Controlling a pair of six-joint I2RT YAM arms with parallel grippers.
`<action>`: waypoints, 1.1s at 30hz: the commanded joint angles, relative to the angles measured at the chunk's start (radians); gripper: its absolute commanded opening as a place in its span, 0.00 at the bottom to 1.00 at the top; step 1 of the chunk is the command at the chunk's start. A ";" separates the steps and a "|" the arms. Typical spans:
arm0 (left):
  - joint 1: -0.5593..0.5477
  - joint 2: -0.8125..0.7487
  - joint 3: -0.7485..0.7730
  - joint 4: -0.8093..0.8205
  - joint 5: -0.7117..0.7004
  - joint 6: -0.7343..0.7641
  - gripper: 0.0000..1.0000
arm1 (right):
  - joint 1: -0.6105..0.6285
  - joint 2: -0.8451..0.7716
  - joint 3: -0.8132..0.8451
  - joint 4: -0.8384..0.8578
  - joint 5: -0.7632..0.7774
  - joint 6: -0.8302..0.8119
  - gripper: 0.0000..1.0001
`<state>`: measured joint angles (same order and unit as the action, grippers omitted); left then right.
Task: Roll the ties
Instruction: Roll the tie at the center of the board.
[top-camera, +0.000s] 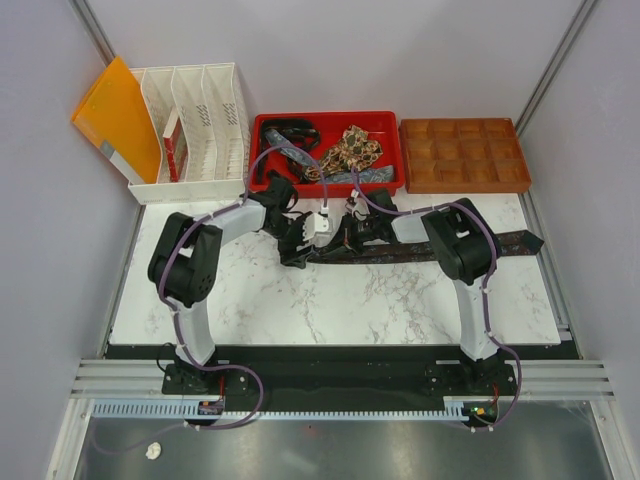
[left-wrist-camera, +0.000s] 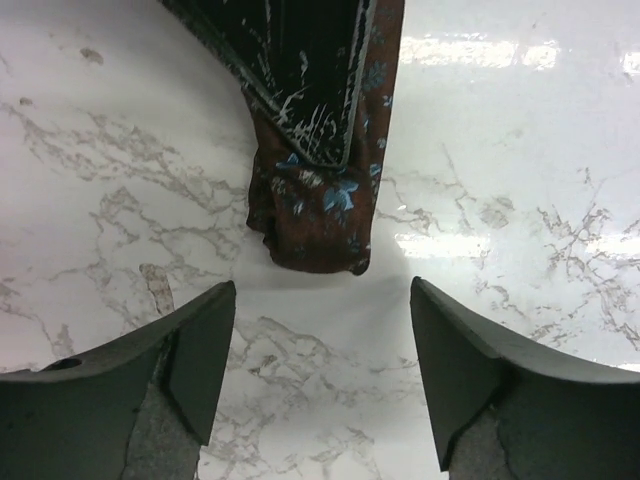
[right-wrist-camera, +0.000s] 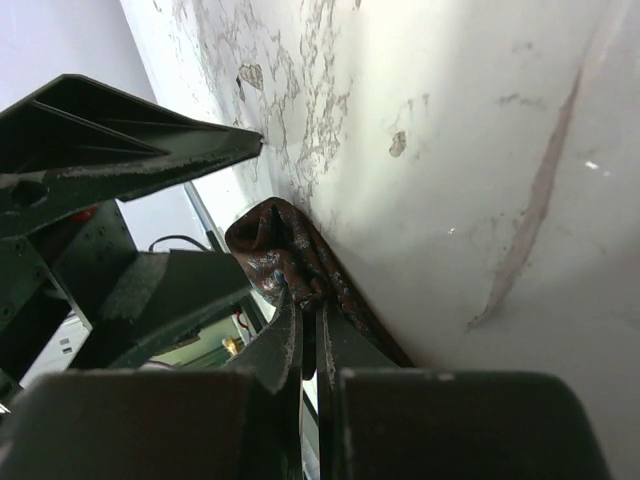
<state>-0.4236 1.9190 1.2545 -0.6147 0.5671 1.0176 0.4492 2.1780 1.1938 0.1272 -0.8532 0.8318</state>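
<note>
— How do the jaws stand?
— The left gripper (left-wrist-camera: 322, 300) is spread wide, with bare marble between its dark wedge-shaped fingers (left-wrist-camera: 195, 360); it grips nothing. The right gripper (right-wrist-camera: 305, 305) is closed to a sliver, nipping the edge of the brown tie (right-wrist-camera: 280, 250).
— What is the cloth like?
— Soft and woven, dark brown with small blue flowers. The left wrist view shows its blunt, bunched end lying on the table just ahead of the open fingers, apart from them.
— And the right wrist?
— The same end from the side: a rumpled curl, perhaps one loose turn, though the angle is too steep to be sure.
— What does only the top view give?
— The whole length: a flat strip running from the two grippers rightward across the glossy white marble table (top-camera: 330, 300), its pointed end near the right edge. Behind it a red tray (top-camera: 392, 122) holds the other ties (top-camera: 350, 155) in a tangle, speckled tan, blue and dark. A brown compartment tray (top-camera: 463, 155) sits to its right, a white file rack (top-camera: 195, 130) with an orange folder (top-camera: 118, 118) to its left
</note>
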 joint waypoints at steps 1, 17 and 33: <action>-0.015 -0.043 -0.023 0.108 0.077 -0.014 0.82 | 0.005 0.065 -0.028 -0.009 0.108 -0.008 0.00; -0.050 0.005 -0.026 0.106 0.037 -0.019 0.41 | 0.006 0.109 -0.085 0.219 0.042 0.130 0.00; -0.113 0.035 -0.018 0.033 -0.041 -0.001 0.25 | -0.090 -0.058 -0.034 -0.165 0.039 -0.138 0.49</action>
<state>-0.5144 1.9182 1.2350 -0.5144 0.5495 0.9962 0.4026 2.1395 1.1568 0.1379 -0.8940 0.8249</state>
